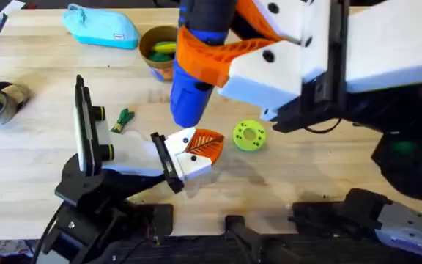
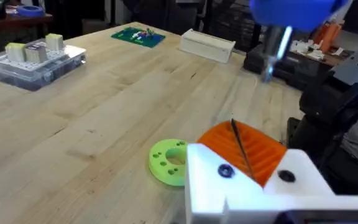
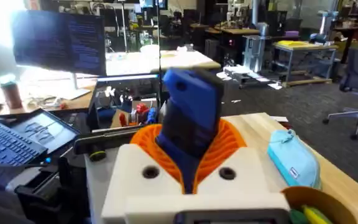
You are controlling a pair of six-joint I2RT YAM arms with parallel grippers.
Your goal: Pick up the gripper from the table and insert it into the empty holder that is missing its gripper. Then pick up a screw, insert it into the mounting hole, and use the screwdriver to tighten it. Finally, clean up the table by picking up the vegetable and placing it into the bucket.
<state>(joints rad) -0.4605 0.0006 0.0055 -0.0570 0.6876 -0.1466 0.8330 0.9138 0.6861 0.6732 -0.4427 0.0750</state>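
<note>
Now the right gripper [image 1: 269,44] clasps the blue screwdriver [image 1: 196,70], tip down just above and behind the holder [image 1: 185,158], where the orange gripper [image 1: 206,141] already sits; left arm's own grip is empty, vegetable [image 1: 123,119] lies beside it

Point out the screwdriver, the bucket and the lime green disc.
screwdriver [image 1: 194,88], overhead view, on its blue body below the orange bracket.
bucket [image 1: 150,38], overhead view, on its dark rim.
lime green disc [image 1: 241,136], overhead view, on its flat face beside the centre hole.
</note>
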